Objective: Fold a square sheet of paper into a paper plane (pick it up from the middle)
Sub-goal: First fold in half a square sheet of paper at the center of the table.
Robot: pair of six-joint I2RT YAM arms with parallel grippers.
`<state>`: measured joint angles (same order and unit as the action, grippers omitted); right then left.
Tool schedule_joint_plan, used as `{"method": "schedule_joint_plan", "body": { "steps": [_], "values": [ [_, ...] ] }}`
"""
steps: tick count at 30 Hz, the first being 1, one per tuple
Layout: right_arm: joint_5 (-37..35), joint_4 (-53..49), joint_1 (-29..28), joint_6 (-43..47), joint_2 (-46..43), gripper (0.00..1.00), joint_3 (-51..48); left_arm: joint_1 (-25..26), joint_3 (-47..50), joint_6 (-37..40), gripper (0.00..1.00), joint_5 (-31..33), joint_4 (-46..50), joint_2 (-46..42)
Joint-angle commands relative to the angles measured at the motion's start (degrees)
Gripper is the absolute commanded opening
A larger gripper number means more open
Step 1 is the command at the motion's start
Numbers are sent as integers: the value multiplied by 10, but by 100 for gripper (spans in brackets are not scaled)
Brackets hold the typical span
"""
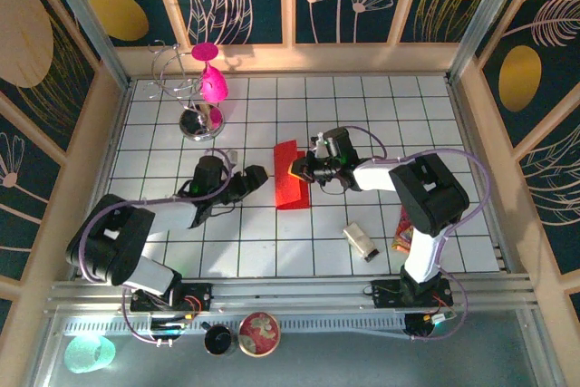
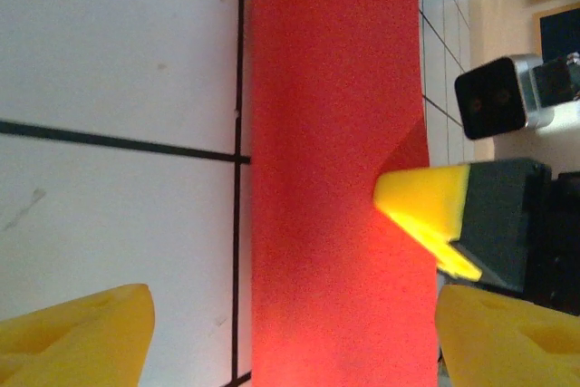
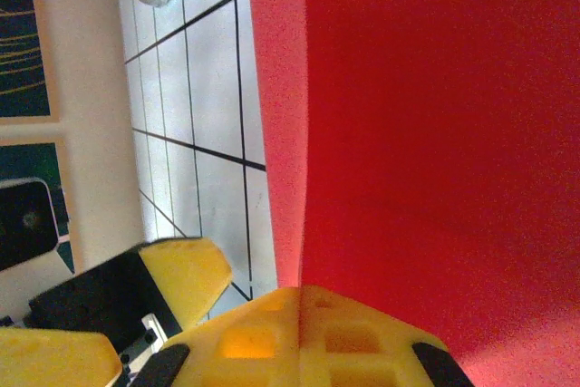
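The square sheet of paper, bright red, lies folded into a narrow strip in the middle of the tiled table. My right gripper comes in from the right and is shut on the strip's right edge; in the right wrist view its yellow fingertips pinch the red paper at the fold. My left gripper sits just left of the strip. In the left wrist view the left gripper stands open, its yellow fingers straddling the paper. The right gripper's tip touches the paper's right edge.
A magenta goblet hangs on a wire stand with a chrome base at the back left. A small silvery box and a printed packet lie near the right arm's base. Wooden walls ring the table.
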<state>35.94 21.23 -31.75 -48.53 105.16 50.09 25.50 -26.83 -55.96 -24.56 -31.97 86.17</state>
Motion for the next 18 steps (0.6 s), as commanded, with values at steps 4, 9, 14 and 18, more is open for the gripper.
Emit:
{"method": "schedule_joint_plan", "body": {
  "steps": [4,9,14,18],
  "values": [
    [19,-9,18,18,7,0,1,27,-76,5,75,39,42,48],
    [-3,-32,25,34,-2,0,6,38,-124,19,67,54,85,94],
    [1,-42,30,51,4,0,7,57,-167,26,60,45,96,148],
    [2,-38,34,47,2,0,-2,59,-197,36,56,52,124,171]
  ]
}}
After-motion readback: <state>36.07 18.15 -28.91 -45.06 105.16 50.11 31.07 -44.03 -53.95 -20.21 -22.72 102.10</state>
